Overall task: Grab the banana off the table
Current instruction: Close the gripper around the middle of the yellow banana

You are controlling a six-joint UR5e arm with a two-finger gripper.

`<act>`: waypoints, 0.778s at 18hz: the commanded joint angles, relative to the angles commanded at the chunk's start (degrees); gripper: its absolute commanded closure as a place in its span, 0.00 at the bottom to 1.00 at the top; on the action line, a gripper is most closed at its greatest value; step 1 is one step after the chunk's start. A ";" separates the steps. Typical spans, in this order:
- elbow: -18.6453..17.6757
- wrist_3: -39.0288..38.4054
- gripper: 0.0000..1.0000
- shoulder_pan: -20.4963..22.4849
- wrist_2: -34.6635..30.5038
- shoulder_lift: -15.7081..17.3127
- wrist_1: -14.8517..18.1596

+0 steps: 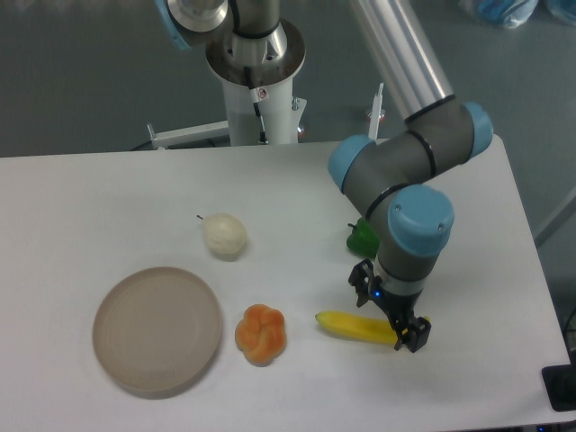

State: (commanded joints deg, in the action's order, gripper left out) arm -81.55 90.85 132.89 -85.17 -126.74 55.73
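Observation:
The yellow banana (353, 327) lies flat on the white table (108, 198), right of the orange lobed fruit. My gripper (389, 313) is over the banana's right end. The jaws stand apart over the banana. The banana's right end is partly hidden by the gripper. I cannot tell whether the fingers touch it.
A green pepper (362, 238) sits just behind the gripper, partly hidden by the wrist. An orange lobed fruit (260, 334) lies left of the banana. A cream round fruit (223, 236) and a round beige plate (158, 330) are further left. The table's right edge is close.

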 joint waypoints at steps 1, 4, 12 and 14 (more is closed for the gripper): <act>-0.27 2.47 0.00 0.00 -0.09 0.00 -0.18; -1.50 5.04 0.00 0.00 -1.05 -0.09 -1.15; -3.96 4.17 0.56 -0.18 -1.67 -2.20 -6.25; -3.88 4.34 0.93 -0.17 -1.76 -2.02 -5.99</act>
State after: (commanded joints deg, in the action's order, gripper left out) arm -85.43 95.18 132.71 -86.92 -128.76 49.74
